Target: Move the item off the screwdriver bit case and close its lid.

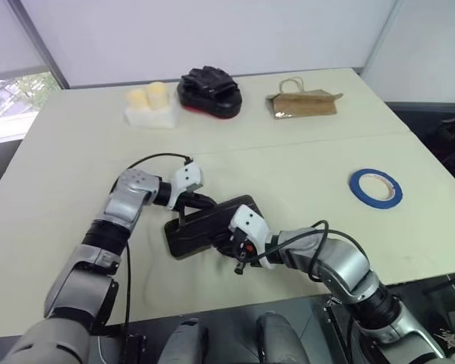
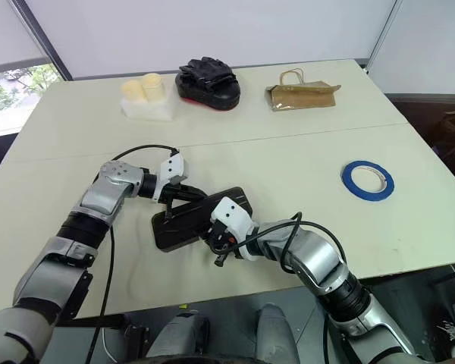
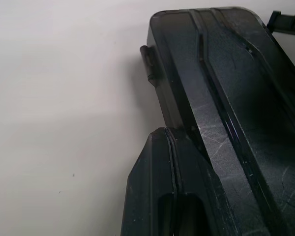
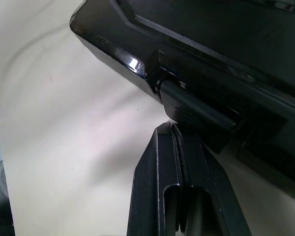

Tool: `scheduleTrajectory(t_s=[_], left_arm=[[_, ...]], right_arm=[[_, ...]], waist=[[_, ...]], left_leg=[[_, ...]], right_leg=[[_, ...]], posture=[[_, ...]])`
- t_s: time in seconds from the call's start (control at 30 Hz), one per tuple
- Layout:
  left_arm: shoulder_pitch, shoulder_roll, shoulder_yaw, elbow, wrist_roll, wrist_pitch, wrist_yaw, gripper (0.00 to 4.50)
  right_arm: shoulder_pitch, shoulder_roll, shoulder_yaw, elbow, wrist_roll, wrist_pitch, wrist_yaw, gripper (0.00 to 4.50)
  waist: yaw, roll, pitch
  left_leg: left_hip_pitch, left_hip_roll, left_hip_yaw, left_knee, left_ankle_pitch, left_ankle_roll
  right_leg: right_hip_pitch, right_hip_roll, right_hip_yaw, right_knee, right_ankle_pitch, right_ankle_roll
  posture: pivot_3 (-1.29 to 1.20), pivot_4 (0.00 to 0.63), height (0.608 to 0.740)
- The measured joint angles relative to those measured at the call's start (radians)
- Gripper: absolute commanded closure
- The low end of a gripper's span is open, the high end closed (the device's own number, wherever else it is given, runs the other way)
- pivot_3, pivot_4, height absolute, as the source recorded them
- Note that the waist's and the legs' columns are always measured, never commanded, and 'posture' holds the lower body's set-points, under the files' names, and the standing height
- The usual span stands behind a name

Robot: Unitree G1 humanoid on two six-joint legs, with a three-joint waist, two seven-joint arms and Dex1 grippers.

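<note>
Fingers pressed together on both grippers: left gripper (image 1: 191,203) and right gripper (image 1: 239,254) press my dark, flat plastic bit case (image 1: 205,227) from opposite edges, I judge to seat its lid.

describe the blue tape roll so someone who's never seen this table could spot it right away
On the pale table, look to the robot's right side, well away from the dark case between the grippers. The tape roll lies flat there alone. It is the one blue ring on the table.
</note>
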Motion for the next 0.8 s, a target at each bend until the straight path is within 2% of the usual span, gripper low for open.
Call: scheduleTrajectory(t_s=[0.8], left_arm=[[0.046, 0.005, 0.008, -0.037, 0.048, -0.034, 0.022, 4.5]], right_arm=[[-0.03, 0.012, 0.02, 0.02, -0.009, 0.01, -0.003, 4.49]], waist=[[-0.014, 0.001, -0.006]], left_leg=[[0.0, 0.0, -0.001, -0.001, 0.0, 0.001]], right_leg=[[0.0, 0.0, 0.0, 0.0, 0.0, 0.0]], posture=[[0.0, 0.15, 0.74]])
